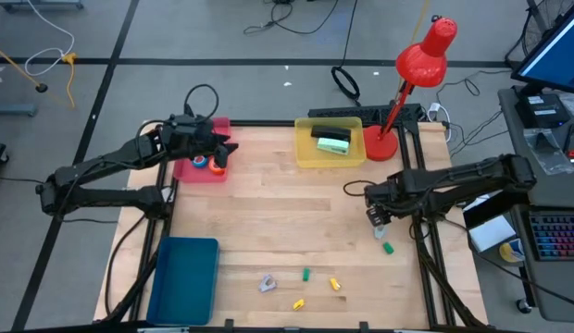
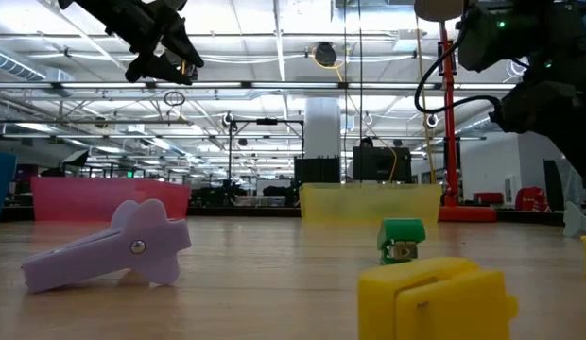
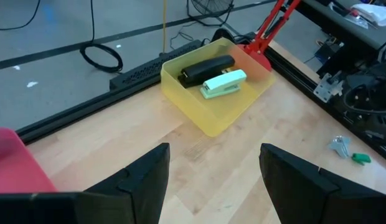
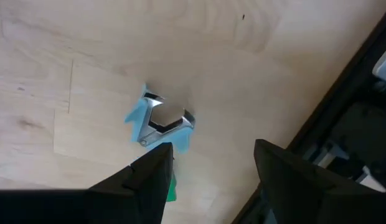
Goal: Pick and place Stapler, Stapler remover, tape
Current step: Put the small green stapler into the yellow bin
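Observation:
A black stapler and a pale green stapler lie in the yellow tray at the far middle. Blue and orange tape rolls lie in the pink tray at the far left. My left gripper hovers open at that tray's right side, with nothing between its fingers. A light blue stapler remover lies on the wood near the right edge. My right gripper points down above it, open and clear of it. A purple stapler remover lies near the front.
A blue tray sits at the near left. Small green staplers and yellow staplers are scattered on the near half. A red desk lamp stands at the far right corner. The table's middle is bare wood.

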Available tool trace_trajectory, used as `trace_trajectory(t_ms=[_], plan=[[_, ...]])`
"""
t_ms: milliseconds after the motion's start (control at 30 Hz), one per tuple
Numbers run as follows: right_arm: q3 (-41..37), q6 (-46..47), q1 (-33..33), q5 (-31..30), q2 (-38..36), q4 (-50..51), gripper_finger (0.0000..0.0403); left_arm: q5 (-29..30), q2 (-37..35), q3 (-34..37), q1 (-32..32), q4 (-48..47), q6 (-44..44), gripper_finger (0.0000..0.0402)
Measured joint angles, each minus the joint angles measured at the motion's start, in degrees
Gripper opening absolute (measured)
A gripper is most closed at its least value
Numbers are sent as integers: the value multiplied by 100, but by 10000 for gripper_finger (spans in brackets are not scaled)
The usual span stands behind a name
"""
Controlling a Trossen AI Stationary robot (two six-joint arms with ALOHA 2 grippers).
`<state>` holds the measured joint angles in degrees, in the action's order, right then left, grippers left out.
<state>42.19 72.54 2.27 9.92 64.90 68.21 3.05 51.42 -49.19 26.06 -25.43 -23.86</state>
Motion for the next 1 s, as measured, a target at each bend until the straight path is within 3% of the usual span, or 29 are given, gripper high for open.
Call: trace_trajectory(t_ms=[433,1000], plan=[[-55,1370,994,-17,-8,-364,217,0,0,0,-2,-12,120,248],[-114,1982,2498,76,-2,-962,217,-2,7,0,0,-11,125,248]])
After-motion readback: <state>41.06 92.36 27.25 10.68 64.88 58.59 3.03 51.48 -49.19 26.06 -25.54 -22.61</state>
